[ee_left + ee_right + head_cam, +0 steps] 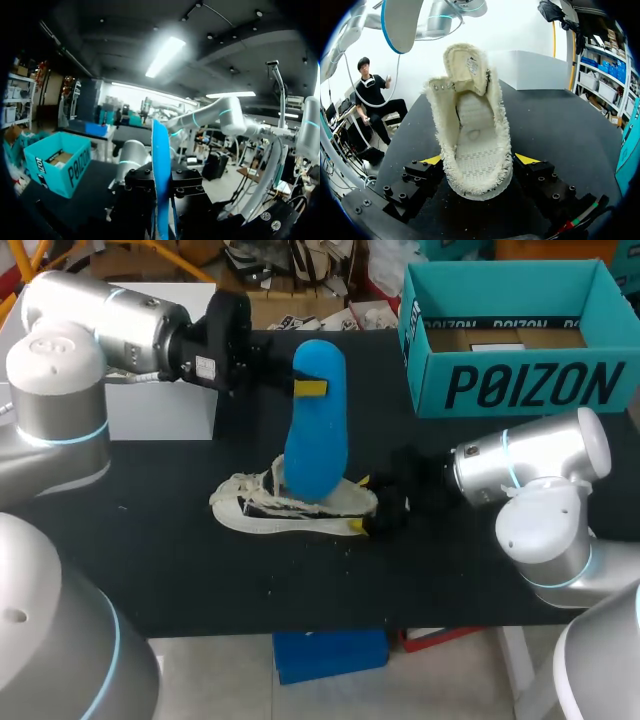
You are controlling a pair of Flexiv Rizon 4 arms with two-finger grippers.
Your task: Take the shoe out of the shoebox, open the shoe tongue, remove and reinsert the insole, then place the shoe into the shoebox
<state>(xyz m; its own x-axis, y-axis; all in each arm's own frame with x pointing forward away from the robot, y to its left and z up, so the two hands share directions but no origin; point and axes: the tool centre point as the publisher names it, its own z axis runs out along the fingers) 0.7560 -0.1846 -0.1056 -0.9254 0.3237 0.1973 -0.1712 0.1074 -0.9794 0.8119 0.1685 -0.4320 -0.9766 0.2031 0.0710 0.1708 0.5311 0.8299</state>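
Note:
A cream fringed shoe (290,508) lies on the black table (150,560), its tongue folded up and its inside bare (472,135). My right gripper (358,504) is at the heel, one finger pressing on each side (480,160), so it is shut on the shoe. The blue insole (315,420) stands upright above the shoe, its lower end well above the opening and off to one side. My left gripper (300,388) is shut on the insole's upper part, the edge running between its fingers (164,185). In the right wrist view the insole (400,22) hangs above and to the left of the shoe.
The open teal shoebox (530,385) stands at the table's back right, also seen in the left wrist view (62,165). A white box (160,405) sits at the back left, behind the shoe (535,70).

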